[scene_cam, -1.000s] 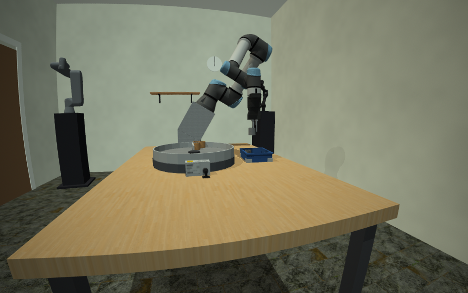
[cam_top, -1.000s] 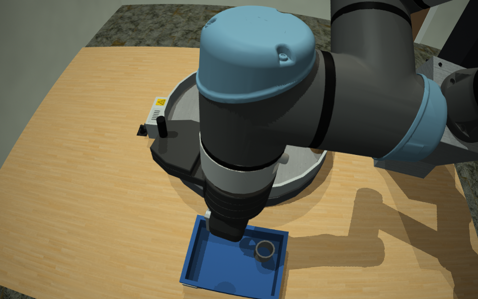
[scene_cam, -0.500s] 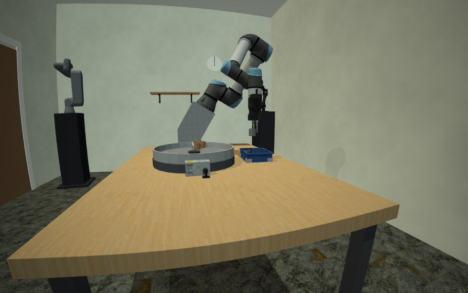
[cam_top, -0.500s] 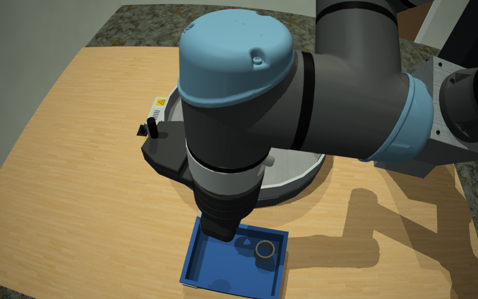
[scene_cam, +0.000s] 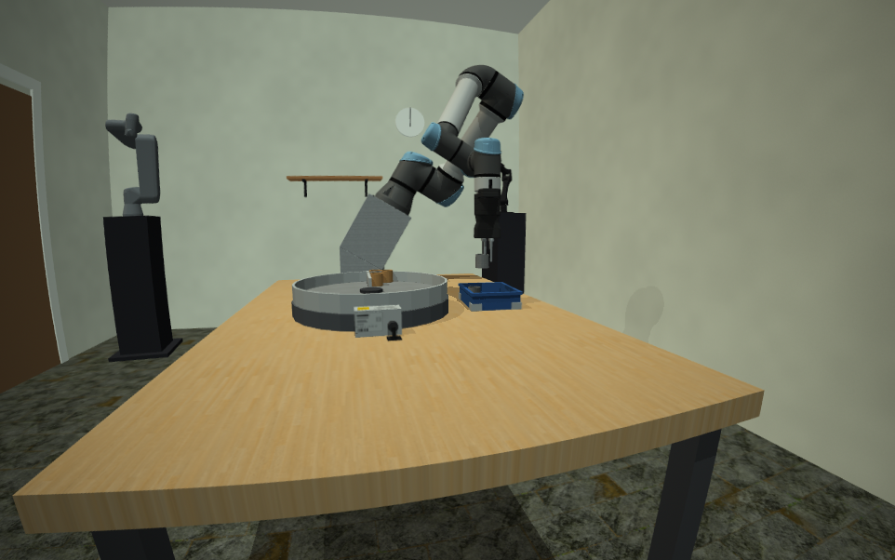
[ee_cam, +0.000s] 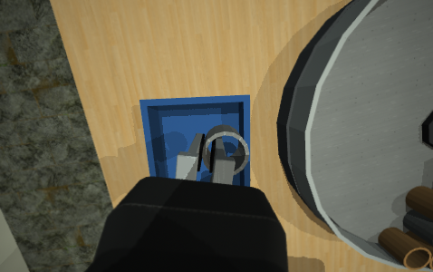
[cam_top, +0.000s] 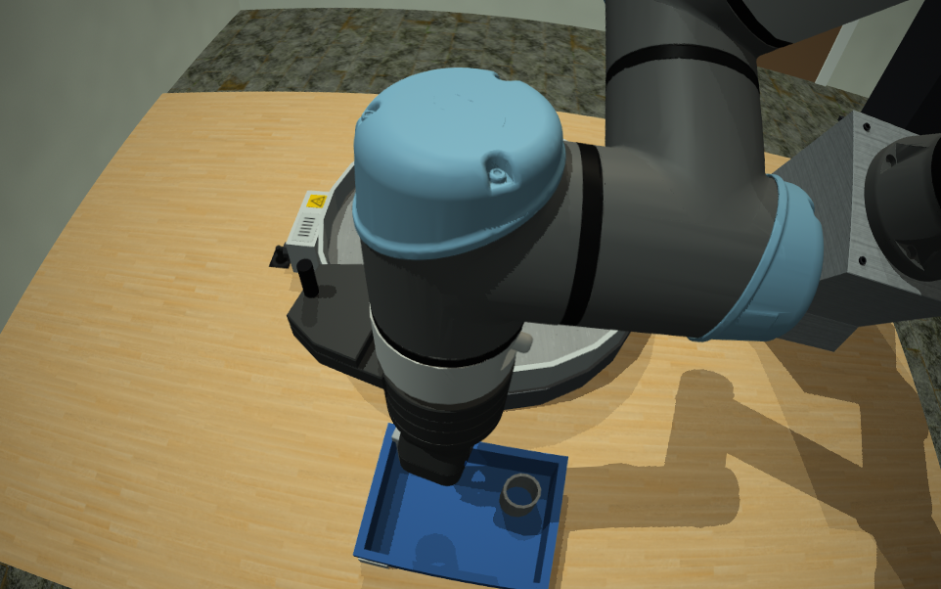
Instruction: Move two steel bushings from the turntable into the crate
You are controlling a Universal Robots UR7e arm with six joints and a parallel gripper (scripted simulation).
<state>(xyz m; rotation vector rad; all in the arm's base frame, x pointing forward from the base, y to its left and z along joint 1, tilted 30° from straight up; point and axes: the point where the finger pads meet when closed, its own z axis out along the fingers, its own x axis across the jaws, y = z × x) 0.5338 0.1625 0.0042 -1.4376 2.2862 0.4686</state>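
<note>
My gripper (ee_cam: 207, 145) is shut on the wall of a steel bushing (ee_cam: 226, 145), a grey ring held upright. It hangs a little above the blue crate (ee_cam: 199, 131), as the exterior view shows for the gripper (scene_cam: 485, 254) and the crate (scene_cam: 489, 293). In the top view the arm's wrist hides the fingers and the held bushing. Another steel bushing (cam_top: 523, 486) stands in the crate (cam_top: 461, 521) near its right side. The turntable (ee_cam: 371, 136) lies beside the crate. It holds brown bushings (ee_cam: 405, 247) and a dark grey one (ee_cam: 418, 222) at its rim.
The turntable's control box (cam_top: 306, 225) with a yellow warning label sits on its left side. A black post (cam_top: 308, 276) stands on a dark bracket on the arm's wrist. A second grey arm on a black pedestal (scene_cam: 135, 284) stands beyond the table.
</note>
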